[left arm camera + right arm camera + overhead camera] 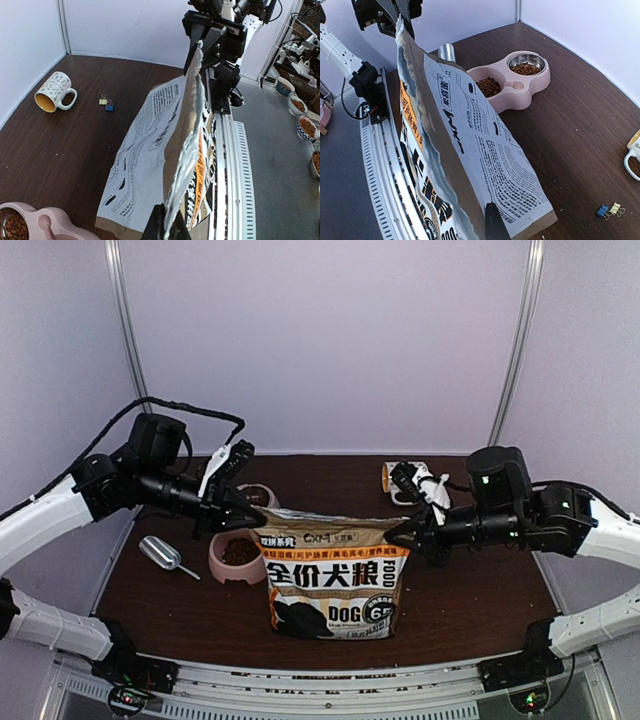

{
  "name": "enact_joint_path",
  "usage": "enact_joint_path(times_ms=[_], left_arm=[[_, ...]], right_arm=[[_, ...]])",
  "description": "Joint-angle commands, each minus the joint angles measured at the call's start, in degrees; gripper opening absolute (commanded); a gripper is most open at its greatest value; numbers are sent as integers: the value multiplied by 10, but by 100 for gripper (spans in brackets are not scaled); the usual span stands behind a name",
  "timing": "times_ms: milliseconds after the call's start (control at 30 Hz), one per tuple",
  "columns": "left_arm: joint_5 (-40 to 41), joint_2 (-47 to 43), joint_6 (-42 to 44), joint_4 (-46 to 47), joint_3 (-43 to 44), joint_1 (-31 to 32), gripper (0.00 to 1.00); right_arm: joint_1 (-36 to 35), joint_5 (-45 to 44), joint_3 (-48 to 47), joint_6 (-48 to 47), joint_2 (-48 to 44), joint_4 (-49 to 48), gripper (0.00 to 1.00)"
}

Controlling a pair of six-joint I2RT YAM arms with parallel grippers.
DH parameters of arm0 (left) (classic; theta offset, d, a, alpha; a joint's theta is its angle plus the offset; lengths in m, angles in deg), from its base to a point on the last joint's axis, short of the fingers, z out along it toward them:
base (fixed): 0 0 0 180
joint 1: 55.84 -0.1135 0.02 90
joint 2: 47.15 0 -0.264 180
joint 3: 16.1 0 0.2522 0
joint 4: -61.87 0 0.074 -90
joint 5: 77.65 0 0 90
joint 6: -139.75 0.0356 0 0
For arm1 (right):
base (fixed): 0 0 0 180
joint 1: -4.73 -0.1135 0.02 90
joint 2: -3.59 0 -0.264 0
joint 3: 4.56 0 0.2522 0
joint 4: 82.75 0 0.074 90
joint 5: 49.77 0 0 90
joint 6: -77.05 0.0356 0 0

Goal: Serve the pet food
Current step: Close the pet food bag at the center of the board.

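Two top corners of the bag (pixel 335 575) are pinched shut, one by the left end effector (pixel 250 520), one by the right end effector (pixel 402 532); the wrist views crop each one's own fingers. Pet food (pixel 489 86) lies in the pink double bowl (pixel 520 97); the bag's inside is hidden. Only wrist views show binder clips (pixel 106 103) on the bench (pixel 60 150).

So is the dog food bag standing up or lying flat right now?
Upright: the dog food bag stands on its base, the left gripper and right gripper each shut on a top corner.
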Motion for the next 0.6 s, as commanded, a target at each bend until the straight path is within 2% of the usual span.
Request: enact_joint_path(times_ms=[0, 67, 233, 267, 400, 467, 567], left_arm=[[-66, -5, 30, -70, 77, -35, 0], [-89, 1, 29, -66, 73, -34, 0], [-77, 14, 7, -6, 29, -33, 0], [-81, 21, 4, 3, 24, -32, 0], [-101, 35, 0, 17, 25, -29, 0], [-107, 41, -3, 20, 30, -27, 0], [-113, 43, -10, 27, 36, -25, 0]], right_arm=[[82, 63, -34, 8, -63, 43, 0], [97, 87, -14, 13, -53, 29, 0], [124, 138, 7, 22, -32, -6, 0], [123, 147, -2, 18, -24, 3, 6], [116, 174, -81, -9, 23, 70, 43], [94, 157, -119, -30, 46, 103, 59], [52, 122, -184, -55, 93, 141, 69]])
